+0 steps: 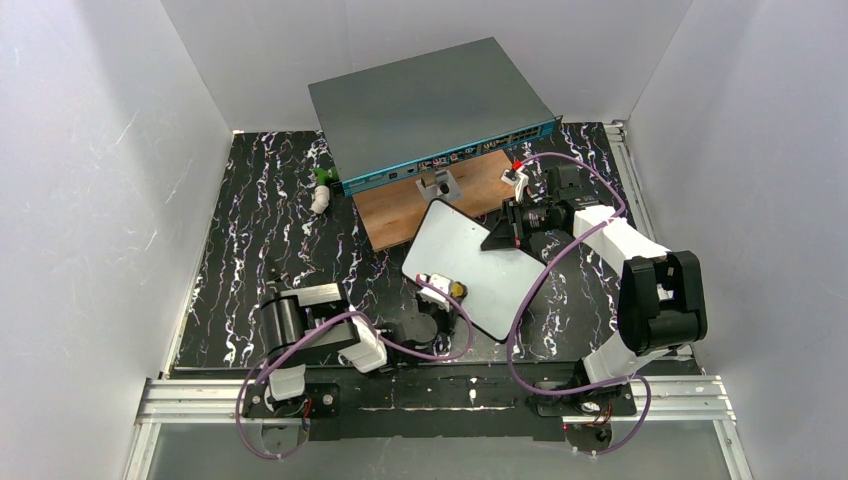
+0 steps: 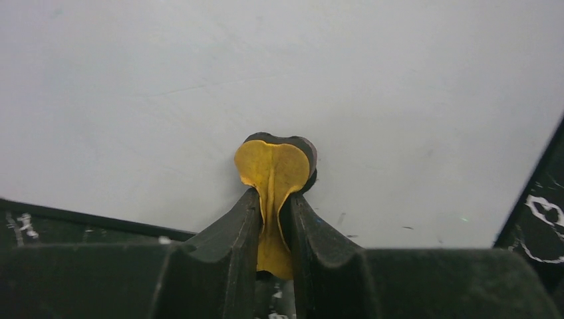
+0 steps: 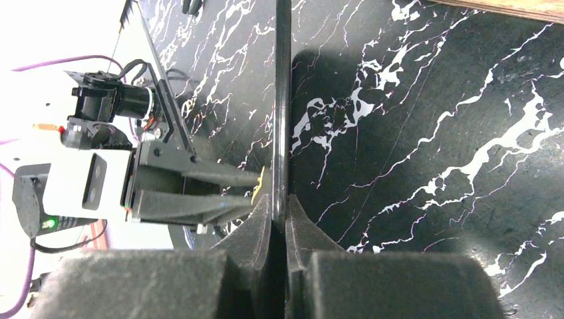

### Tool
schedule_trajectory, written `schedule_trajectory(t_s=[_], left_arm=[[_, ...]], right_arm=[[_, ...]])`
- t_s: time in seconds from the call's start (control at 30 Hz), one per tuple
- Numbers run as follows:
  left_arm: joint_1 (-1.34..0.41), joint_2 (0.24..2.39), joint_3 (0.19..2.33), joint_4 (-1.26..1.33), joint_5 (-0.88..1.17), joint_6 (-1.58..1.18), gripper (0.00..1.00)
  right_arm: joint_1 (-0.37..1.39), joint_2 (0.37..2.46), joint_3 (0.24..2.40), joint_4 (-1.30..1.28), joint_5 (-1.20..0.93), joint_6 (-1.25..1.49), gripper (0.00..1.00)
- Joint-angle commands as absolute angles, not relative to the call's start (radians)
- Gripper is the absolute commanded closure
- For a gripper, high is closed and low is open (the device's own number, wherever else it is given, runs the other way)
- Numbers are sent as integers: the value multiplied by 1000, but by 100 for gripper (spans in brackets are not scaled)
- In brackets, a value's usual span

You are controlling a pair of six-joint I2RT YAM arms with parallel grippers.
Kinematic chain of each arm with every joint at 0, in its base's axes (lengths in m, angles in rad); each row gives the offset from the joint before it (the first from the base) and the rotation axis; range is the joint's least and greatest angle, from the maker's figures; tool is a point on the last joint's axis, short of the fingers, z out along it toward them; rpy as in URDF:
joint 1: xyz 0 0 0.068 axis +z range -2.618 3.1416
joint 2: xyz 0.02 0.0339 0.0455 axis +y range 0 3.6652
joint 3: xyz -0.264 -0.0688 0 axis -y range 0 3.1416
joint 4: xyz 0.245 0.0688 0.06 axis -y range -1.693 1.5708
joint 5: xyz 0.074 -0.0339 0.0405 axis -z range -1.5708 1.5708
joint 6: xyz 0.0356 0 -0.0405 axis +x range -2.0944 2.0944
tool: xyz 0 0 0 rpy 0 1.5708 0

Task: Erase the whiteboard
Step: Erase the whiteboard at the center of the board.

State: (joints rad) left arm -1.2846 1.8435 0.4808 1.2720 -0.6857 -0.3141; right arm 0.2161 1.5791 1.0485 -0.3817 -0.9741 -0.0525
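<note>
The whiteboard (image 1: 470, 262) is a white rounded board with a thin dark rim, held tilted above the black marbled table. No writing shows on it. My right gripper (image 1: 510, 228) is shut on its far right edge; in the right wrist view the board shows edge-on (image 3: 282, 100) between my fingers (image 3: 280, 219). My left gripper (image 1: 452, 292) is shut on a yellow eraser pad (image 2: 273, 179) and presses it against the board's face (image 2: 266, 80) near its near-left edge. The pad also shows in the top view (image 1: 458, 290).
A large grey box with a teal front (image 1: 430, 110) stands at the back on a brown wooden board (image 1: 420, 205). A small white and green object (image 1: 320, 190) lies to its left. White walls close in the table on three sides.
</note>
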Motion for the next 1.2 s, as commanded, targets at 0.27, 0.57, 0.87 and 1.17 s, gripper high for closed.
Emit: schedule_trajectory(t_s=[0.27, 0.57, 0.87, 1.17], left_arm=[[-1197, 1860, 500, 1215, -580, -330, 100], [-1345, 1932, 665, 1192, -429, -361, 100], [-1385, 1943, 762, 1118, -403, -335, 100], [-1315, 1593, 532, 1047, -501, -309, 100]], right_arm=[[247, 1583, 1026, -460, -1131, -8, 99], [247, 1583, 1026, -457, -1132, -8, 99], [247, 1571, 1033, -474, -1117, -17, 99], [247, 1524, 1055, -549, -1030, -139, 99]])
